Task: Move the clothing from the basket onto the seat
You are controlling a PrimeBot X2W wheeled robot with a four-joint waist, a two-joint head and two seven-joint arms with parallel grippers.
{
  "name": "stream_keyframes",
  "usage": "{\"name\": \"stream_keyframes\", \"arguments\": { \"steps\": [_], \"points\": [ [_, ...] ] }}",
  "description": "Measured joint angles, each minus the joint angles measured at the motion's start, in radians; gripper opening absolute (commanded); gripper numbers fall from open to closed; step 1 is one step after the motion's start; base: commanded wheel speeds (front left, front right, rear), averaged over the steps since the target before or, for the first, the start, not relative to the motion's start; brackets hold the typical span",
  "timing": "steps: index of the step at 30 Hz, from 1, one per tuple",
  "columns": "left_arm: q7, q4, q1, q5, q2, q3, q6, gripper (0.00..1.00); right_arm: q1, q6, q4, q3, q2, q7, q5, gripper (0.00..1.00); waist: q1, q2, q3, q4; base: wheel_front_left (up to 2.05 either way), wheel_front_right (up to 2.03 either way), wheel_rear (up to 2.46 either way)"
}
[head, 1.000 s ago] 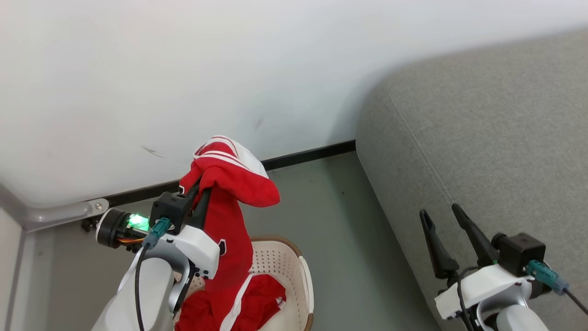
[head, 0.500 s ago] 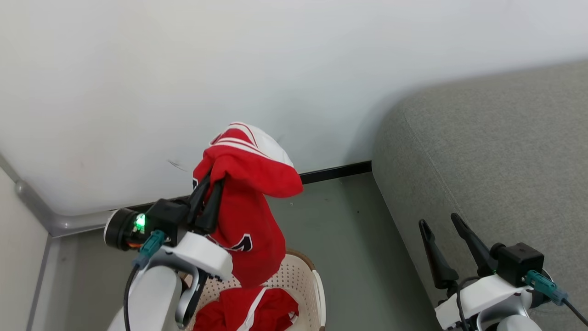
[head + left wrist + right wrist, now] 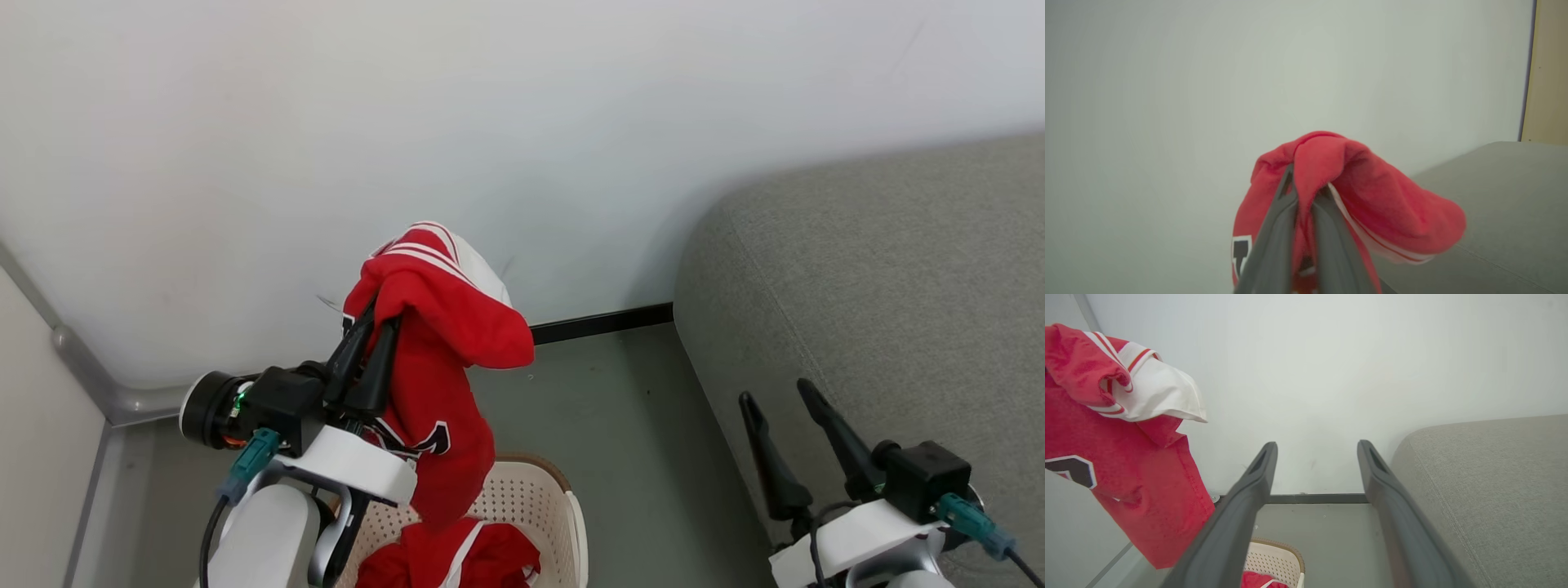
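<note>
My left gripper [image 3: 374, 328] is shut on a red garment of the clothing [image 3: 437, 351], lifted clear above the basket [image 3: 522, 500]; its white, striped part folds over the fingertips. In the left wrist view the red clothing [image 3: 1372, 196] drapes over my closed left gripper [image 3: 1306, 179]. In the right wrist view that clothing [image 3: 1126, 437] hangs at the left. More red clothing [image 3: 482, 559] lies inside the cream perforated basket [image 3: 1274, 557]. The grey seat [image 3: 890, 302] fills the right side. My right gripper [image 3: 775, 396] stands open and empty by the seat's front edge; the right wrist view shows this gripper [image 3: 1314, 447] open beside the seat [image 3: 1494, 486].
A white wall [image 3: 490, 122] with a dark baseboard [image 3: 600, 321] runs close behind the basket. Grey floor [image 3: 620, 433] lies between basket and seat. A wall corner with a grey moulding [image 3: 90, 384] closes the left side.
The head camera has shifted, so the scene sits lower and further right. My left gripper has lifted the red garment higher, and its hem now hangs just above the basket. The right gripper stays open.
</note>
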State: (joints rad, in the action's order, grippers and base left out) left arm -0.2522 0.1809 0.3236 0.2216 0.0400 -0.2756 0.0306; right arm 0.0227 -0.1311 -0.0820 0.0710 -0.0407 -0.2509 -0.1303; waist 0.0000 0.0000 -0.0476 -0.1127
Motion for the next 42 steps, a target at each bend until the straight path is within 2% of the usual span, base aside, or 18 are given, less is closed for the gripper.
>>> {"name": "stream_keyframes", "arguments": {
  "steps": [21,34,42],
  "points": [
    [0.0,-0.151,-0.006,0.015,-0.003,-0.014,0.026,0.0,-0.02,0.0,0.093,0.171,-0.003,0.0,0.01,1.0,0.0,0.0,-0.004,-0.006,0.0,0.0,0.0],
    [0.0,-0.198,-0.006,0.021,-0.002,-0.062,0.034,0.0,-0.017,0.0,0.086,0.372,-0.023,0.0,0.112,1.0,0.0001,0.0,-0.007,-0.01,0.0,0.0,0.0],
    [0.0,-0.223,-0.005,0.051,-0.002,-0.115,0.034,0.0,0.044,0.0,0.07,0.427,-0.051,0.0,0.223,1.0,-0.0001,0.0,-0.01,-0.006,0.0,0.0,0.0]
  ]
}}
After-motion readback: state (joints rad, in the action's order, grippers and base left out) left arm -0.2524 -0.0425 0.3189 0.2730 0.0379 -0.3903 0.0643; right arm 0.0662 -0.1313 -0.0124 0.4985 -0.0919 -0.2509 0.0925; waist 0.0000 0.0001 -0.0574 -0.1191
